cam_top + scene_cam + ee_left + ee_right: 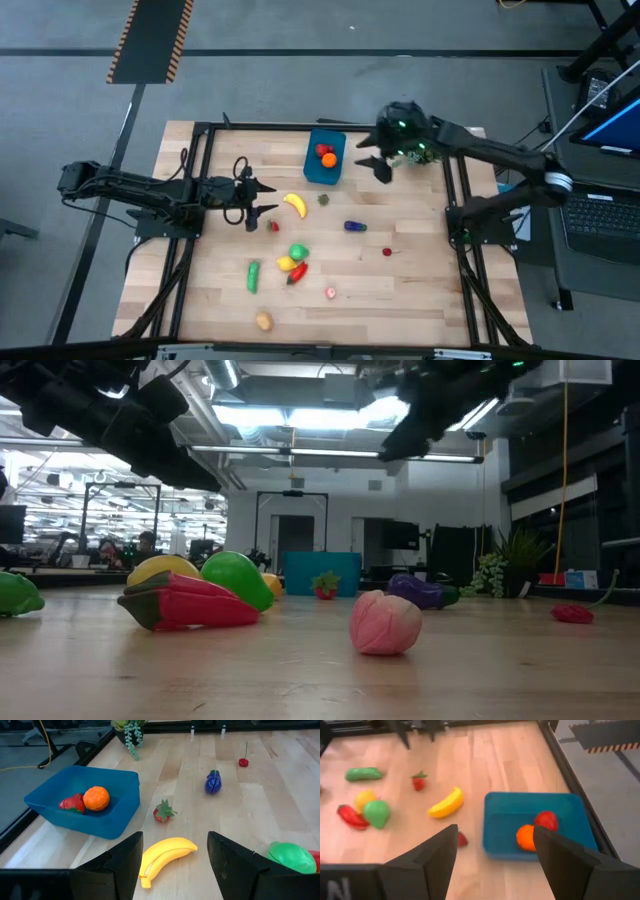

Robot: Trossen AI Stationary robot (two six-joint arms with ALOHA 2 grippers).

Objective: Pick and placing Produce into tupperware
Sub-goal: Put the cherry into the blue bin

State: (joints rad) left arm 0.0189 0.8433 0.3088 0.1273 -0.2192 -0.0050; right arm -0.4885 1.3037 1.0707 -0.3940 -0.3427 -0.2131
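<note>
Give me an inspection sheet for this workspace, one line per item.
Surface: wooden table, black frame.
Job's things: teal tub holds an orange and a red piece; banana, cucumber, eggplant and other toys lie loose.
Clutter: plant sprig near the right arm.
Hands: left hand open beside the banana; right hand open, raised beside the tub.
Cables: yellow cable on the floor.
Surroundings: laptop, office.
</note>
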